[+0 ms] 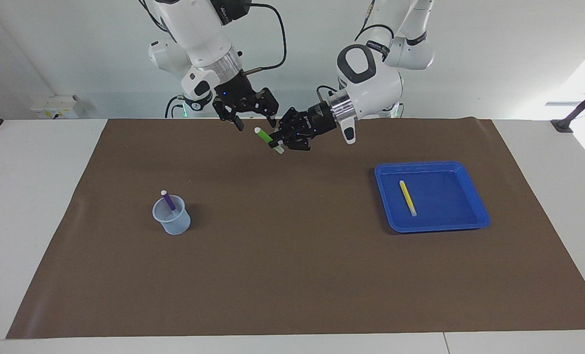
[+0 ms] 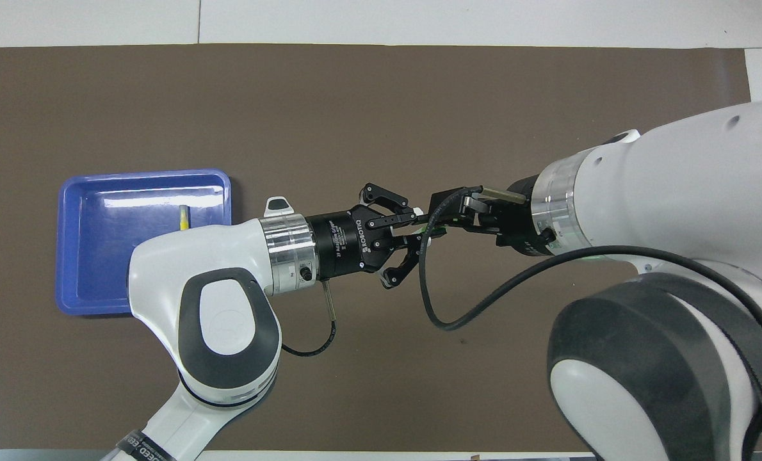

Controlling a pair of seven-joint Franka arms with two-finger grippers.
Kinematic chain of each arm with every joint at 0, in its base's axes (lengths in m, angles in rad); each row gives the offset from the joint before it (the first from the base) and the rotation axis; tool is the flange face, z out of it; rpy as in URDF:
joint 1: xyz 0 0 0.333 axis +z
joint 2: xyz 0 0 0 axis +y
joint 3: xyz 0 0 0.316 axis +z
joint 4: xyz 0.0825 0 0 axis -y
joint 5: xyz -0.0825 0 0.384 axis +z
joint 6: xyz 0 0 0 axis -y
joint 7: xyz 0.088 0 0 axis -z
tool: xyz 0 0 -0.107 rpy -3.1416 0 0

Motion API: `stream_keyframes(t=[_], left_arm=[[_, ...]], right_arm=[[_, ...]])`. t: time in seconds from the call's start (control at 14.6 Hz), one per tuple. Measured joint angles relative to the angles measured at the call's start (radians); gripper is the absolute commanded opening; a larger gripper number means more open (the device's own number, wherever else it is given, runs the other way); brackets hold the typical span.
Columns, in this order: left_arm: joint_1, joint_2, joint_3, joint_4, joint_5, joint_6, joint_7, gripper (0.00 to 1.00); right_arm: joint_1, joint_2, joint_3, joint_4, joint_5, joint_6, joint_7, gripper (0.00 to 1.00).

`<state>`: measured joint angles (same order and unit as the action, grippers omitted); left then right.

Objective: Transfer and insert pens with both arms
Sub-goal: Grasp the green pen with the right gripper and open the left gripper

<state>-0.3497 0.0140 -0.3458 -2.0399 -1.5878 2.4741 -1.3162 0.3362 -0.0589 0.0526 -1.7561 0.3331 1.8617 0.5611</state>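
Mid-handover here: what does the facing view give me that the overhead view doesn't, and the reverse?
Only the facing view: the cup with the purple pen standing in it, the whole yellow pen, and the green pen held up in the air, its pale tip toward the open right pincer.

Only the overhead view: the two pincers end to end, the right arm's cable looping over the green pen, of which only a sliver shows.

Both: the tray, and the left pincer shut on the green pen.
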Motion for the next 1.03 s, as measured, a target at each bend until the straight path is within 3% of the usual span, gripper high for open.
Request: stream_keyframes(t=[0.48, 0.62, 0.82, 0.96, 1.03], left_arm=[[0.0, 0.0, 0.0, 0.0, -0.009, 0.004, 0.003, 0.0], [0.0, 0.0, 0.0, 0.0, -0.01, 0.004, 0.003, 0.0], [0.0, 0.0, 0.0, 0.0, -0.012, 0.006, 0.003, 0.0], [0.0, 0.0, 0.0, 0.0, -0.013, 0.008, 0.003, 0.0], [0.0, 0.0, 0.0, 0.0, -0.015, 0.008, 0.003, 0.0]], right_arm=[[0.011, -0.011, 0.0, -0.037, 0.0, 0.071, 0.0, 1.0], [0.011, -0.012, -0.001, -0.041, 0.0, 0.083, 0.0, 0.9], [0.011, -0.013, -0.001, -0.053, 0.0, 0.116, 0.0, 0.39], [0.011, -0.013, -0.001, -0.057, 0.0, 0.123, 0.0, 0.2], [0.011, -0.014, -0.001, -0.057, 0.0, 0.125, 0.0, 0.06]])
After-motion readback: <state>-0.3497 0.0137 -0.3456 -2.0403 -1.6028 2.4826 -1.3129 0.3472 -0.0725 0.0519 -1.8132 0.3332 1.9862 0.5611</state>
